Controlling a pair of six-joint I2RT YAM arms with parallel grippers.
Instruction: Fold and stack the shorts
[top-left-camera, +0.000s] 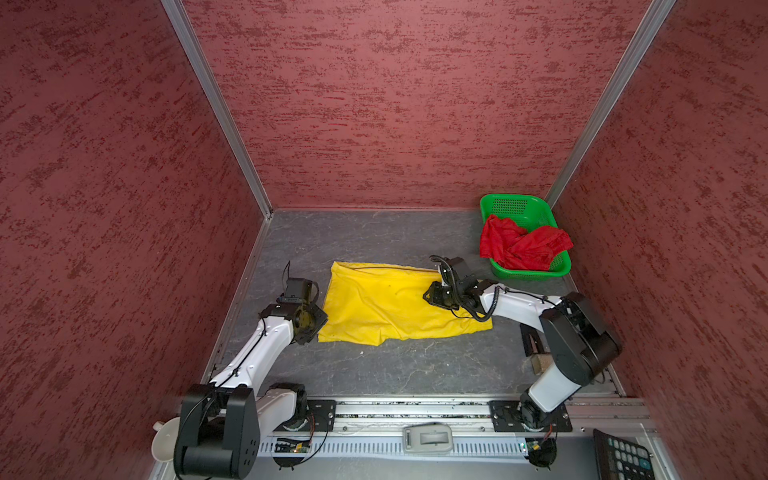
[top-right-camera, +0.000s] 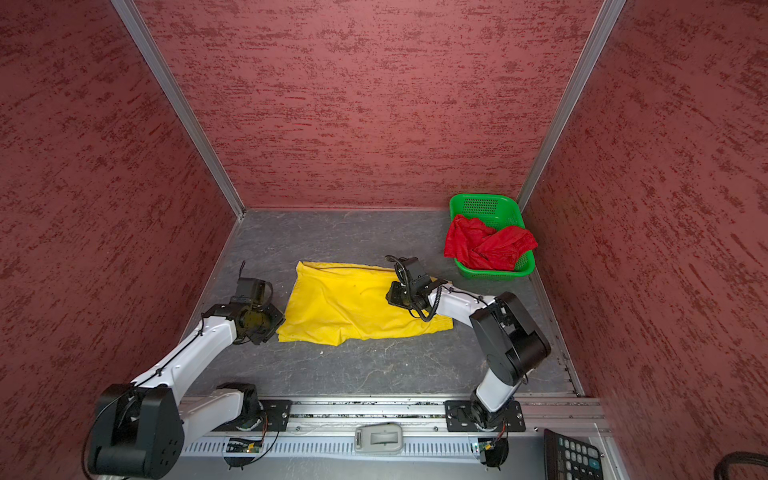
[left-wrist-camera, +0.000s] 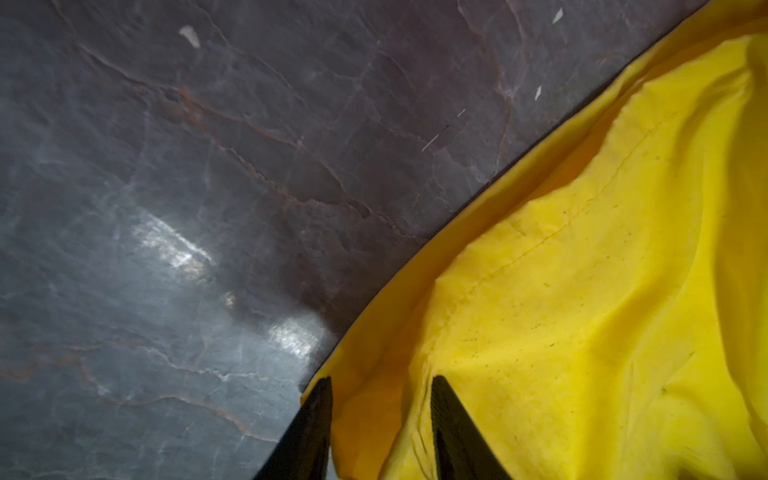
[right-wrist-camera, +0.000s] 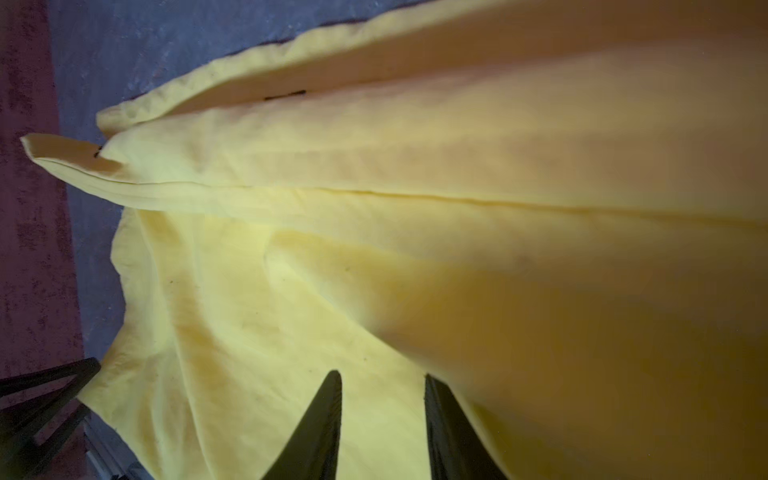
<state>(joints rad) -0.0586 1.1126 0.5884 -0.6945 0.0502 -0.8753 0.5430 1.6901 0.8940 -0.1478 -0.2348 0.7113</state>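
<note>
Yellow shorts (top-left-camera: 386, 303) spread flat; left claw (left-wrist-camera: 381, 378), right claw (right-wrist-camera: 382, 374) part-open over them.

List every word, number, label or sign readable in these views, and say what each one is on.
No text can be read anywhere in these views.
Black calculator: the key markings are too small to read.
Grey plastic device at the front edge: no readable label shows.
</note>
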